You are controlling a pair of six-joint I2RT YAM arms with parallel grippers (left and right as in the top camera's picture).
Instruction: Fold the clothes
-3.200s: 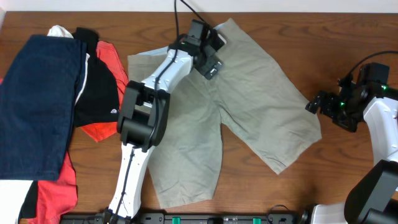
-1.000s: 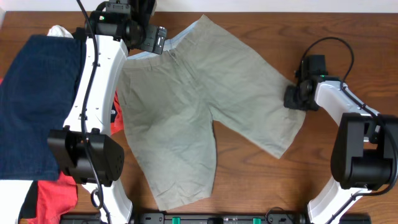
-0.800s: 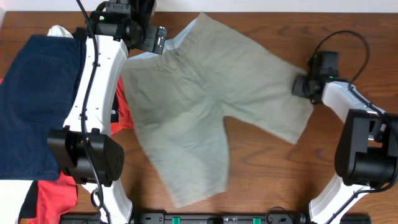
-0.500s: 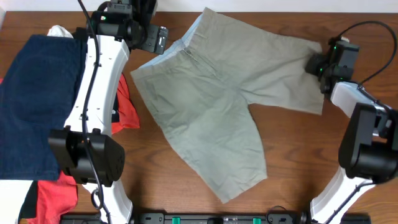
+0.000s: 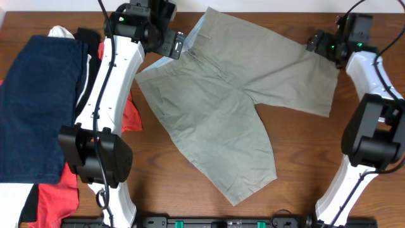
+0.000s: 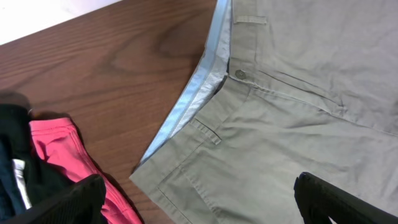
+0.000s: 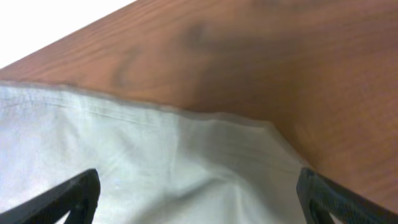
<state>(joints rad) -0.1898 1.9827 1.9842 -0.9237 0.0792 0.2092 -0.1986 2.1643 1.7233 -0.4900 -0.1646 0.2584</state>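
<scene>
Khaki shorts (image 5: pixel 221 101) spread flat on bench (image 5: pixel 313 161), waistband (image 6: pixel 194 93) toward far-left; left jaws wide open above waistband, holding nothing; right jaws wide open above far leg's hem, holding nothing; navy garment (image 5: pixel 31 101) at left

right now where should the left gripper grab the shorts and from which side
Take the shorts by the waistband corner, coming from the bare wood beside it. The band is thick and its pale blue lining shows along the edge, so a finger of the open left gripper could slip under.
</scene>
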